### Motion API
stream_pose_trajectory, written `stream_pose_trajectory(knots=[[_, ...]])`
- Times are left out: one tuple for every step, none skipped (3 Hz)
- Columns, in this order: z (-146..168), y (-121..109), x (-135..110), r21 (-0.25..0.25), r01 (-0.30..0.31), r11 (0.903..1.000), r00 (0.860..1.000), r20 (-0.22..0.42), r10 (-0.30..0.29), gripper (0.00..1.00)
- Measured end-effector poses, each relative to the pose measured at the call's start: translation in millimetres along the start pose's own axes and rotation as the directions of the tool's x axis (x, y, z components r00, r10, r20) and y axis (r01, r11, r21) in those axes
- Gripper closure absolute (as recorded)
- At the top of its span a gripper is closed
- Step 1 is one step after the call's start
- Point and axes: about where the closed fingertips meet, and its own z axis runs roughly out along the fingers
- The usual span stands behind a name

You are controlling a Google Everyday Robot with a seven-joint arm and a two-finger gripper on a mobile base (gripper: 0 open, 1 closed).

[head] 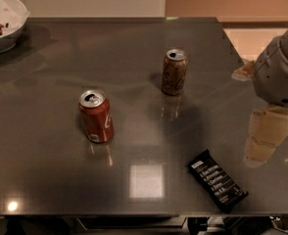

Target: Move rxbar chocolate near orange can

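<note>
On the dark table [51, 180], near the front right edge, I see the rxbar [217, 181] lying flat, well apart from the orange can [174, 72] standing upright further back. My gripper [264, 137] hangs at the right edge, clear of the bar; it is released. A red can [96, 117] stands left of centre. At the far left, a white bowl [7, 39] holds small reddish bits.

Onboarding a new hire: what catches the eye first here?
The red can stands out mid-left on the dark table, with the orange can upright farther back to its right. The rxbar chocolate lies flat near the front edge; the pincer hangs at the right edge.
</note>
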Motion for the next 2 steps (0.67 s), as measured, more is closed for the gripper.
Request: stream_pose_trajectory(knots=[[16,21,-5,-0.032,0.002,0.9995,1.0,0.005,-0.002,0.0],[31,33,-5,-0.048,-0.038,0.9981,0.999,0.001,0.038,0.0]])
